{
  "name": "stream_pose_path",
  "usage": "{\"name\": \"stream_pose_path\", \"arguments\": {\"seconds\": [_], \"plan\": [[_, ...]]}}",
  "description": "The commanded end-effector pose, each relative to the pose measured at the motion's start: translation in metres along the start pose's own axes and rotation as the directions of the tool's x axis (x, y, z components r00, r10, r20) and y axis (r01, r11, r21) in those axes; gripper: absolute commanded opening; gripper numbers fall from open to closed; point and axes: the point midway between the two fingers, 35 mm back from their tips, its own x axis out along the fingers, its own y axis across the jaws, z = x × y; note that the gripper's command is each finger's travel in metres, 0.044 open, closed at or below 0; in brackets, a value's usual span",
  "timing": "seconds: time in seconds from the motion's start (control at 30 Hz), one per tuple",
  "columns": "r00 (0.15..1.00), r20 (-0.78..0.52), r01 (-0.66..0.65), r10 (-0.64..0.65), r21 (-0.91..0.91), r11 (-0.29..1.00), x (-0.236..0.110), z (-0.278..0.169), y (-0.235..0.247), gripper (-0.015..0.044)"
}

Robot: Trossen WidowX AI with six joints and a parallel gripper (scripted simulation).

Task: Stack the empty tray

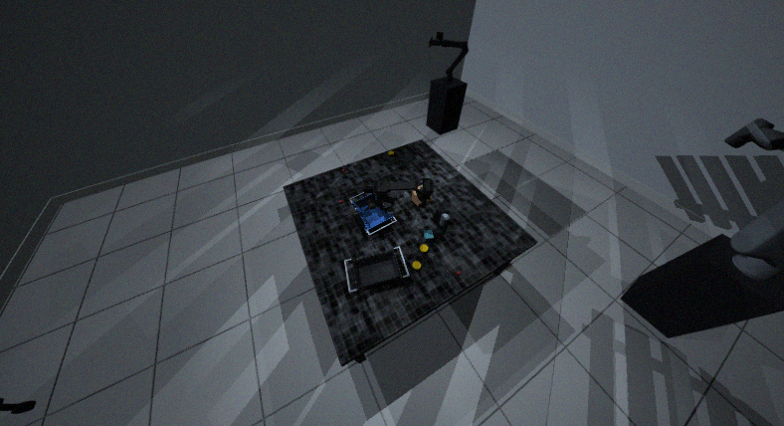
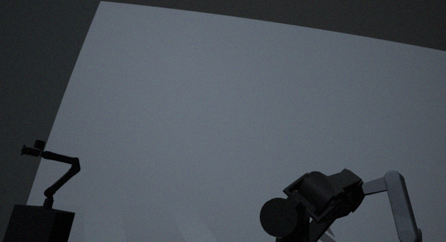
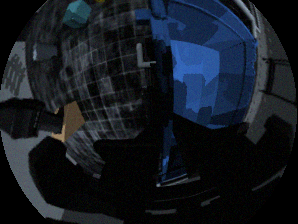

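Note:
The blue tray (image 1: 375, 218) (image 3: 200, 65) has pale wire bars at both ends. No blocks show in the part of its inside seen in the wrist view. My gripper (image 1: 385, 202) (image 3: 164, 115) is shut on its long side wall. The dark tray (image 1: 381, 284) stands apart on the mat; its pale wire bars (image 1: 347, 276) (image 1: 404, 263) are out at its two ends, not across its top. Its inside looks dark grey, and single blocks cannot be made out. Whether the blue tray touches the mat cannot be told. The exterior view shows neither tray.
A teal block (image 1: 428, 235) (image 3: 76, 14), a grey can (image 1: 445, 218) (image 3: 46, 52) and yellow discs (image 1: 424, 248) (image 1: 417, 265) lie right of the trays. A tan block (image 1: 417, 198) (image 3: 73, 120) is by the arm's base. Another arm (image 1: 450, 61) (image 2: 64, 177) stands on a pedestal beyond the table.

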Motion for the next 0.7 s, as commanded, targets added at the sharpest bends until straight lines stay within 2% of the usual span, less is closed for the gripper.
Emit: {"name": "stream_pose_path", "arguments": {"seconds": [0.0, 0.27, 0.3, 0.67], "plan": [[0.999, -0.002, -0.035, 0.035, 0.028, 0.999, 0.007, -0.003, 0.007, 0.0], [0.999, -0.002, -0.035, 0.035, 0.028, 0.999, 0.007, -0.003, 0.007, 0.0], [1.0, 0.0, -0.001, 0.001, 0.001, 1.0, 0.001, 0.0, 0.0, 0.0], [0.999, -0.002, -0.035, 0.035, 0.028, 0.999, 0.015, -0.005, 0.01, 0.0]]}}
